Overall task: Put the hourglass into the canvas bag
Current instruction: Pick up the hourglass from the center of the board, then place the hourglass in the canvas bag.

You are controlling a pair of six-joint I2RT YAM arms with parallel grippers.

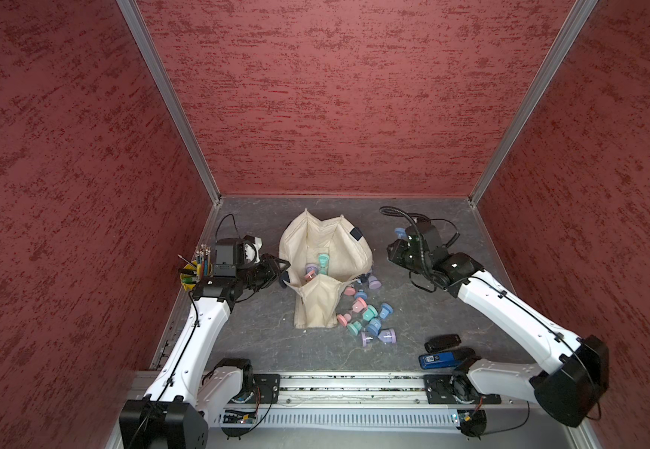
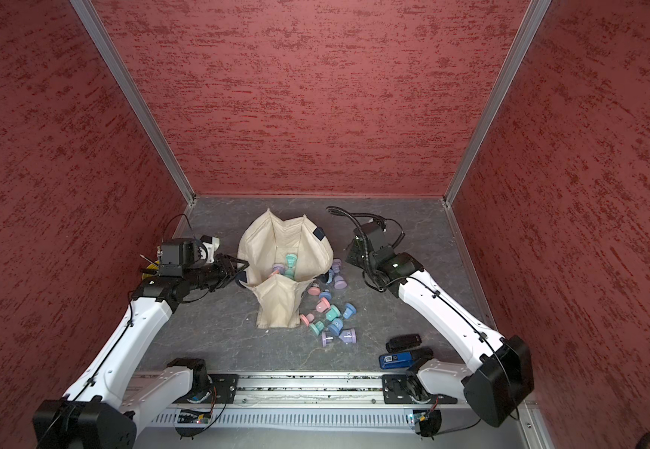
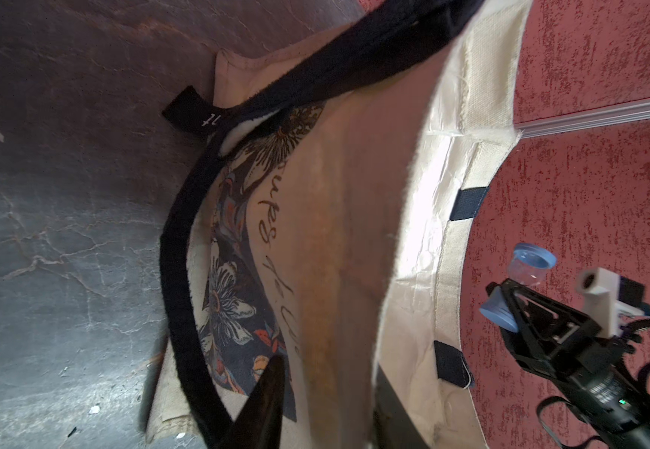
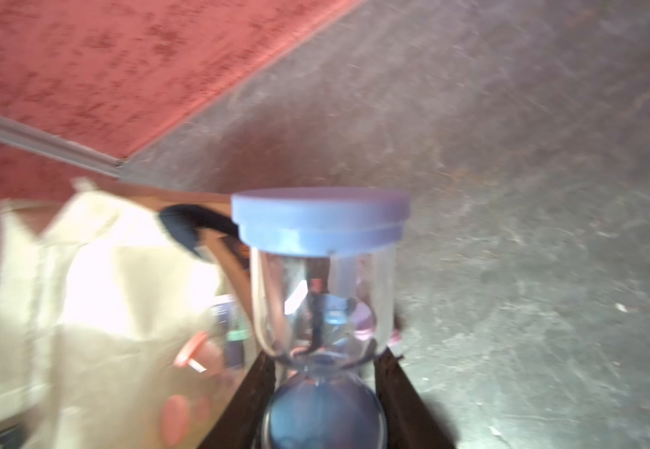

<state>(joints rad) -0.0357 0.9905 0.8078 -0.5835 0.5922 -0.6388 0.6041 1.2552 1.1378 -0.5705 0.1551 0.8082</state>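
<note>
Blue hourglass (image 4: 321, 280) clamped at its neck in right end effector (image 1: 401, 241), right of bag (image 1: 339, 248); left end effector (image 1: 284, 270) straddles bag's left rim, grip cannot be told.

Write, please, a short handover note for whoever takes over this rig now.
Left gripper: jaws straddle the left wall of the cream canvas bag with navy handles; clamping unclear.
Right gripper: shut on a clear blue-capped plastic hourglass, in the air right of the bag.
Done: about three pastel hourglasses lie inside.
Left: drop the blue one in; loose pastel-capped hourglasses lie on the grey table beside the bag.
</note>
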